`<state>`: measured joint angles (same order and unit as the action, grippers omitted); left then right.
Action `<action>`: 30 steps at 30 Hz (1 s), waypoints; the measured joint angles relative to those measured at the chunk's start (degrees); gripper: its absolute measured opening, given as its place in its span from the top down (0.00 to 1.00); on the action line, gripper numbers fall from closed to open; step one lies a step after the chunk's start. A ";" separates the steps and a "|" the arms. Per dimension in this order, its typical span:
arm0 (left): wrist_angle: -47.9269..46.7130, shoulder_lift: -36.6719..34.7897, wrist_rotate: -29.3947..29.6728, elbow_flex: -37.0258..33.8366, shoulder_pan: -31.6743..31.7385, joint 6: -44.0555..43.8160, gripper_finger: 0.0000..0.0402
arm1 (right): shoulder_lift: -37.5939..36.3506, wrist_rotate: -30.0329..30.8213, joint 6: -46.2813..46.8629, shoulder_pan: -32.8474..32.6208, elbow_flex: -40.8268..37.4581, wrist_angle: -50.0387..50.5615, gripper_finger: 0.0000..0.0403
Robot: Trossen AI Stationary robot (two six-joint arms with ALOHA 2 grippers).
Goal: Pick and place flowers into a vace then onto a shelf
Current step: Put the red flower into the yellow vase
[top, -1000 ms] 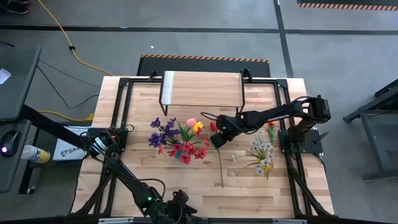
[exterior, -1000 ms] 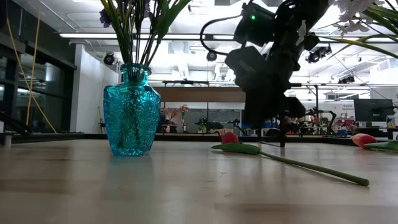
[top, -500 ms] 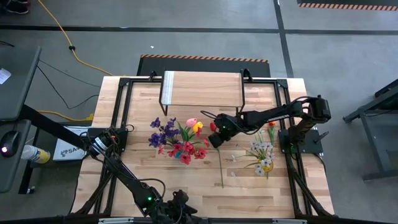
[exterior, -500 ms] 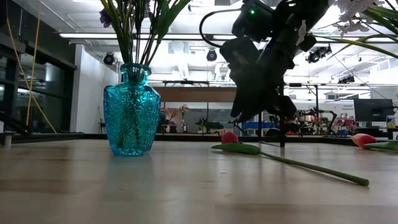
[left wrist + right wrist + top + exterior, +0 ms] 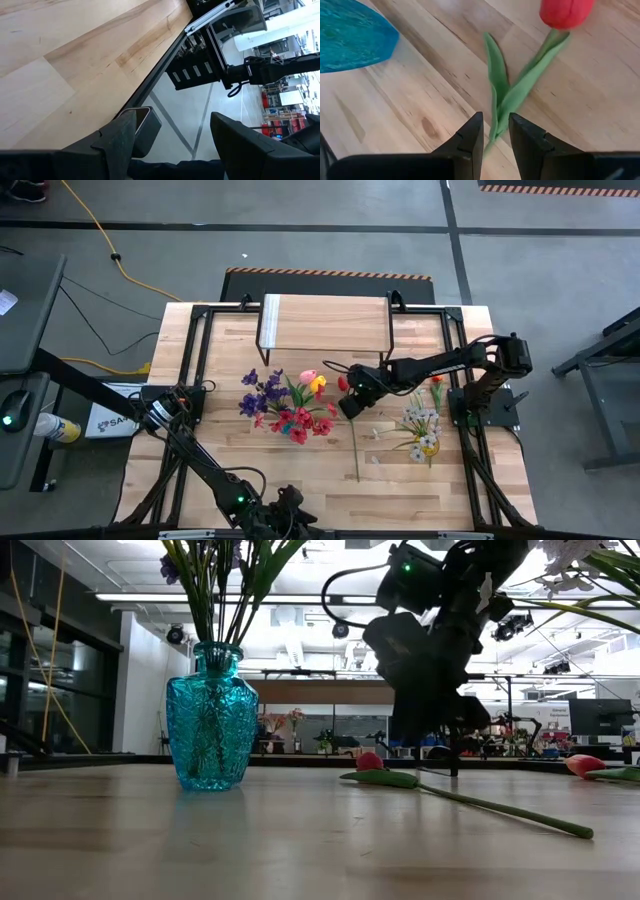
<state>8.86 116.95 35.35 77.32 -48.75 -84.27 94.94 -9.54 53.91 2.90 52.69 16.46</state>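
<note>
Standing of the task: part done, by your pictures; some blooms are potted, others lie loose, and nothing is on the shelf yet.
Left gripper (image 5: 172,125): parked at the near edge of the pale plank table (image 5: 300,480), jaws parted, nothing between them.
Container, turquoise cut-glass vase (image 5: 210,720): upright on the table left of centre, well short of the shelf.
Contents of vase: purple, pink, yellow and red artificial flowers on green stems (image 5: 285,402), heads fanned out; you cannot count the stems exactly.
Low light-wood shelf on black legs (image 5: 325,320): at the far side of the table, top bare, white strip at its left end.
Right gripper (image 5: 495,127): poised low over the leaf and stem of the loose tulip, just right of the vase; you cannot tell whether it grips or only straddles.
Red tulip on a long green stem (image 5: 565,11): lying flat on the wood, bloom toward the shelf, stem running to the near side.
White-bloomed spray in a yellow vase (image 5: 422,425): standing on the table, farther right.
Small orange-red flower (image 5: 437,380): loose beside that spray.
Left for you: pot the loose flowers, then set the vase on the shelf.
</note>
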 joint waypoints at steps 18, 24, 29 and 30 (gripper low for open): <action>-0.02 0.00 0.00 -0.02 0.00 0.00 0.29 | 0.25 4.27 0.02 0.01 0.02 -1.72 0.57; -0.45 0.00 0.00 -0.02 0.00 0.00 0.29 | 2.91 4.53 0.29 -0.04 0.04 -2.29 0.57; -0.94 0.00 0.00 -0.02 0.00 0.00 0.29 | 6.97 3.13 1.58 -0.07 0.16 -2.75 0.57; -0.96 0.00 0.02 -0.02 0.00 0.00 0.29 | 7.52 3.01 1.60 -0.06 0.29 -3.15 0.57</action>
<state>7.90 116.95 35.38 77.30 -48.75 -84.27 102.46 -6.54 55.51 2.84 52.98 13.31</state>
